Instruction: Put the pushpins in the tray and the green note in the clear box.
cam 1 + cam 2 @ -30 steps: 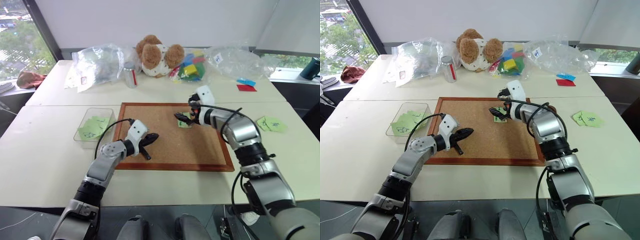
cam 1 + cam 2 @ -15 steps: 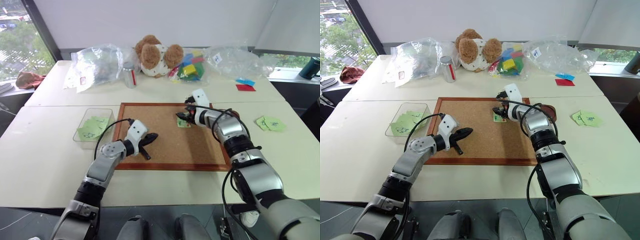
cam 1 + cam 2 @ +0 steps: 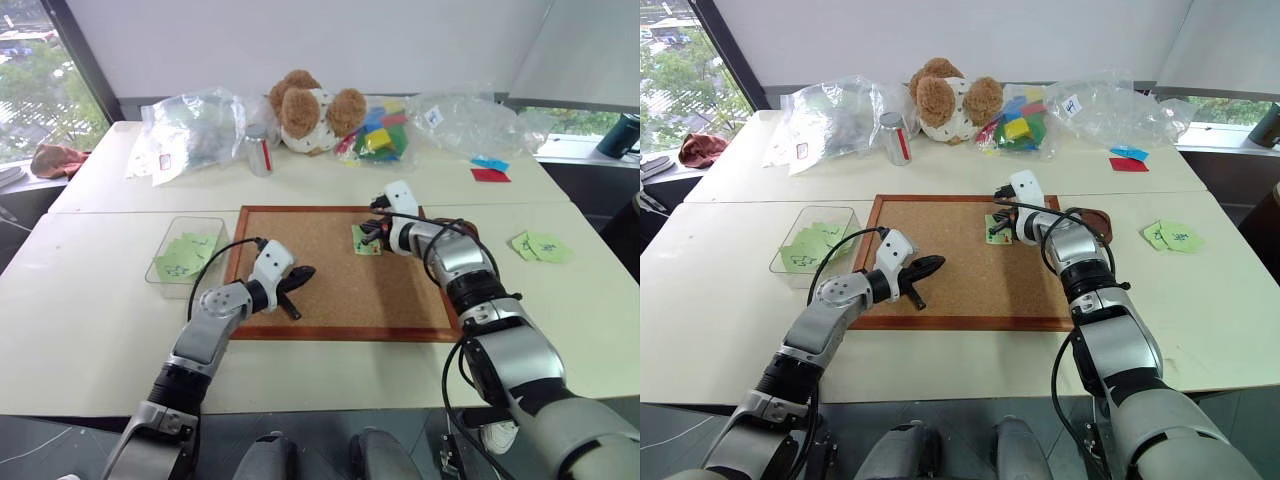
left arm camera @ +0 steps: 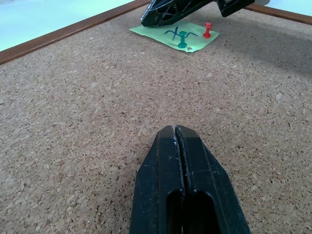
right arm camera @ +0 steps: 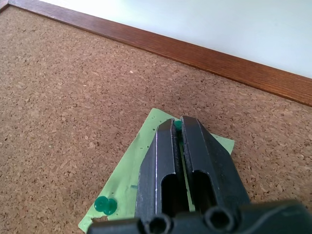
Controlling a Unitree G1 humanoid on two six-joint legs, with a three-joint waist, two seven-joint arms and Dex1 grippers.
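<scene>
Right pincer squeezed shut on a green pushpin in the green note on the cork board, left pincer shut and empty; best to pull straight up, so paper stays flat.

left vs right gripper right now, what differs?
Left gripper: fingers shut on nothing, over bare cork board. Right gripper: fingers shut on a green pushpin stuck in the green note. Left is over the board's near-left part, right at its far side. Shared: both shut, both over the board.
</scene>
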